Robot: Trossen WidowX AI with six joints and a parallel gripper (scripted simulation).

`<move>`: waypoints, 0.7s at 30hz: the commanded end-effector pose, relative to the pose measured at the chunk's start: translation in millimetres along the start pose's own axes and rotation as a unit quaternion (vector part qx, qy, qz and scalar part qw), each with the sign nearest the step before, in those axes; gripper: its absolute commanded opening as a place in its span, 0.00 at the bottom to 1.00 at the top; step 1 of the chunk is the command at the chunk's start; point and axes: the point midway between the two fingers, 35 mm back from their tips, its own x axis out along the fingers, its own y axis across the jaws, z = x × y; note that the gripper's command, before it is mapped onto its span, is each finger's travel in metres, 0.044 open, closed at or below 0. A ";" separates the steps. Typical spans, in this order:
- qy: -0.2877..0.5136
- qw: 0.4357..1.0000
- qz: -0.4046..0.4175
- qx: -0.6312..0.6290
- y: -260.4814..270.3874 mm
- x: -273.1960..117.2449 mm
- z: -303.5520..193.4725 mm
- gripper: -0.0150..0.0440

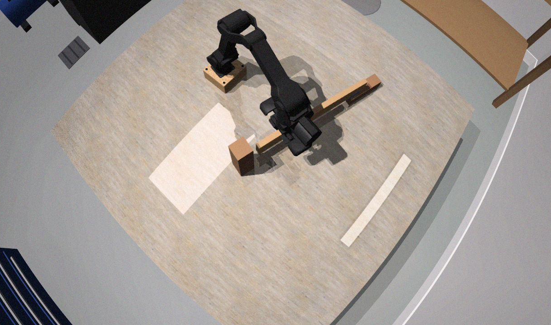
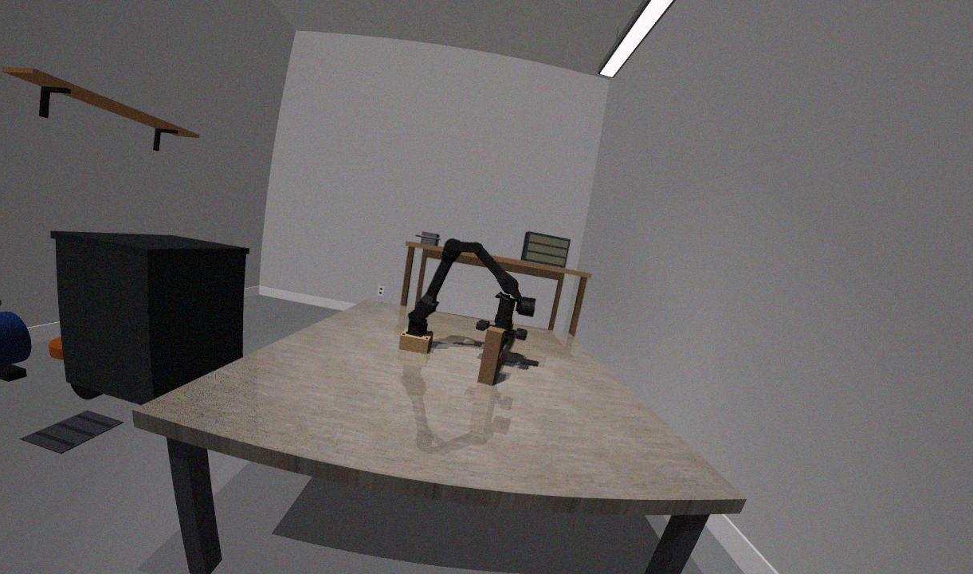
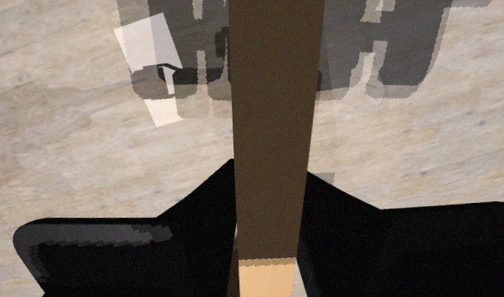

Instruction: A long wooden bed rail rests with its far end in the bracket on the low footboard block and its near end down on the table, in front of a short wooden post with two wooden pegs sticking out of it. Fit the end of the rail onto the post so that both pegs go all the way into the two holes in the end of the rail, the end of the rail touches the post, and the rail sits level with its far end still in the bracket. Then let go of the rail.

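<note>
Rail (image 1: 344, 93) (image 3: 274, 124): long, straight, pale wood, shaded brown in part | gripper (image 1: 287, 135) (image 3: 256, 167): clamped on rail

- Site classification: workshop or robotics lab; the views do not settle which.
- Main station: bench (image 1: 289, 250) (image 2: 432, 442) (image 3: 49, 165) with a robot arm (image 1: 269, 64) (image 2: 439, 280) mounted on it.
- Exterior view, 12 o'clock: side table (image 1: 471, 40) (image 2: 574, 273) carrying a drawer-type unit (image 2: 545, 249).
- Exterior view, 9 o'clock: dark cabinet (image 1: 99, 16) (image 2: 104, 314) and, beyond it, blue cylindrical equipment (image 1: 14, 11) (image 2: 1, 341).
- Exterior view, 10 o'clock: bracketed wall shelf (image 2: 104, 104).
- Exterior view, 1 o'clock: strip light (image 2: 635, 37).
- Finish: plain grey walls (image 2: 432, 143), grey floor (image 1: 67, 181) (image 2: 83, 499), white skirting.
</note>
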 end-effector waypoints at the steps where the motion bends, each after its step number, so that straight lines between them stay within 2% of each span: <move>1: 0.000 1.000 -0.001 -0.002 -0.3 0.0 -1.6 0.25; 21: 0.001 1.000 -0.001 -0.002 -0.7 -1.4 -7.7 0.25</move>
